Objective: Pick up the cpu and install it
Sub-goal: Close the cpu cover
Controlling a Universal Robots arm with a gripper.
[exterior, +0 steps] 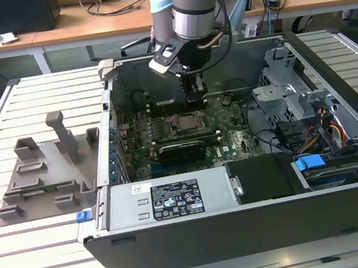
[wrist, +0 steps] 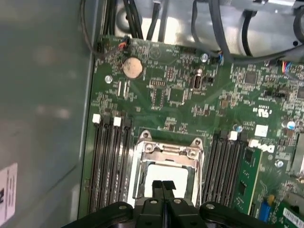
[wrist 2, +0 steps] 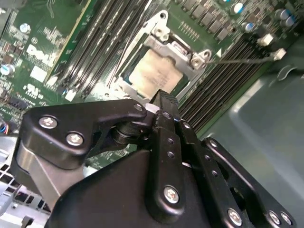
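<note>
As the chip lies inside the computer case, step in hand: the install end of the task, by my reading, with pick-up done
Where the cpu is: the cpu sits in the socket on the motherboard, ringed by the metal frame
End effector: the end effector hangs just above the chip's near edge, fingers pressed together with nothing between them; contact with the lid I cannot tell
Facing: lid up, flat, level with the board
Long axis: none to speak of, it is square; its edges run parallel to the socket frame and the memory slots
Next move calls for: a straight, gentle motion with no sideways drag across the lid; whether the frame is latched is unclear
</note>
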